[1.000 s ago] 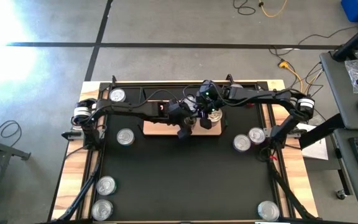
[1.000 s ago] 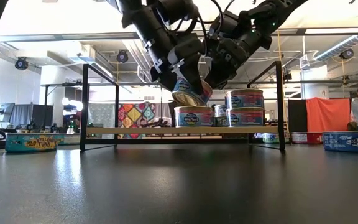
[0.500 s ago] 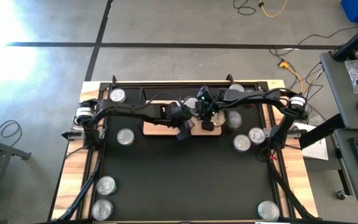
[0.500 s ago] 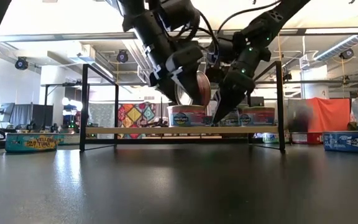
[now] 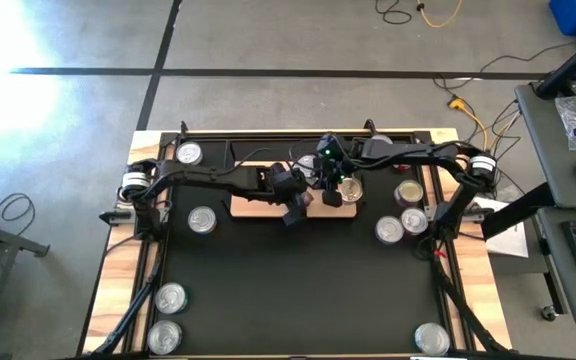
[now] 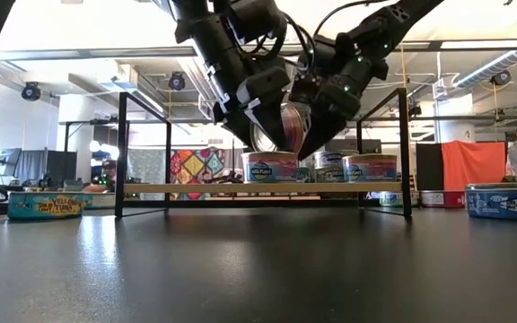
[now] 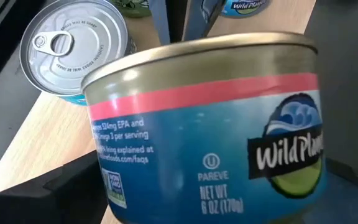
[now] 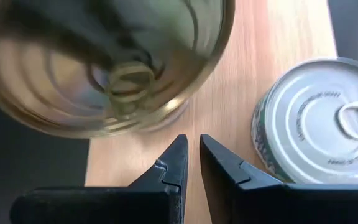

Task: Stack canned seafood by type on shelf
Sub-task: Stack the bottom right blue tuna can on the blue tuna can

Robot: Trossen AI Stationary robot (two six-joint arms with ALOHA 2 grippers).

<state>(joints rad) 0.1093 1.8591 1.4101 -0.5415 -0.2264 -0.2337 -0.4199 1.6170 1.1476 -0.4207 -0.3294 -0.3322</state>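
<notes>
**Inspector A:** Going left to right across the black mat (image 5: 298, 290). Loose tins on the left side: one at the far left corner (image 5: 189, 153), one beside the left arm's base (image 5: 202, 220), and two near the front left edge (image 5: 170, 297) (image 5: 164, 336).

**Inspector B:** And the shelf?

**Inspector A:** The shelf (image 6: 187, 188) stands at the far middle of the mat, a light-wood board in a black frame. From table height I count five tins standing on it toward its right half: one labelled tin (image 6: 270, 167), a smaller-looking one behind (image 6: 328, 161), a stack of two right of that, and another labelled tin at the right.

**Inspector B:** Left gripper?

**Inspector A:** The left gripper (image 6: 272, 112) is over the shelf, fingers spread wide and clamped on a blue-labelled can (image 7: 210, 149). That can is tilted on edge, above the shelf tins, not resting on the board. Its wrist camera shows a silver-topped tin (image 7: 73, 50) on the wood behind it.

**Inspector B:** Right gripper?

**Inspector A:** The right gripper (image 8: 192, 163) is just beside the left one over the shelf, fingers together, holding nothing. A gold can top (image 8: 104, 62) lies ahead of it, a silver tin (image 8: 319, 118) alongside.

**Inspector B:** Right side of the mat?

**Inspector A:** Three tins clustered near the right arm (image 5: 408, 193) (image 5: 390, 230) (image 5: 415, 220), one at the front right (image 5: 431, 338).
</notes>
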